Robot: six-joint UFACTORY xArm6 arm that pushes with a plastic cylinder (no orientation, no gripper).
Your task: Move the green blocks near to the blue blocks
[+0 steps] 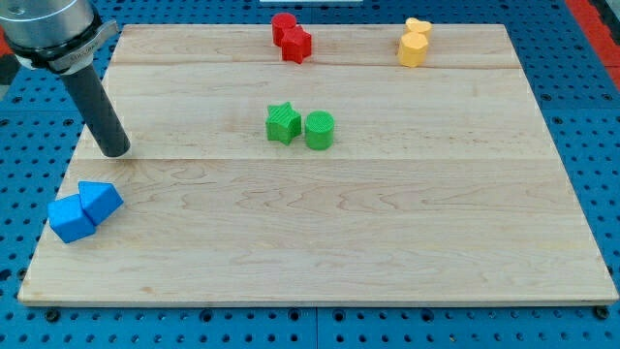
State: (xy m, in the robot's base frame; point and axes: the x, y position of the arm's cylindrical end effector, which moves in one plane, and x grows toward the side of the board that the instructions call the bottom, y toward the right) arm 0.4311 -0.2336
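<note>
My tip (pixel 115 152) sits just behind the blue blocks (pixel 84 210), w/ green star block (pixel 282 123) & green cylinder block (pixel 319 130) mid-counter (no gripper fitted, so nothing held).

I can read no text, label, brand, number or sign anywhere here: not on the wooden board (pixel 320 223), not on any coloured block, and not on my rod or its tip (pixel 115 152).
</note>
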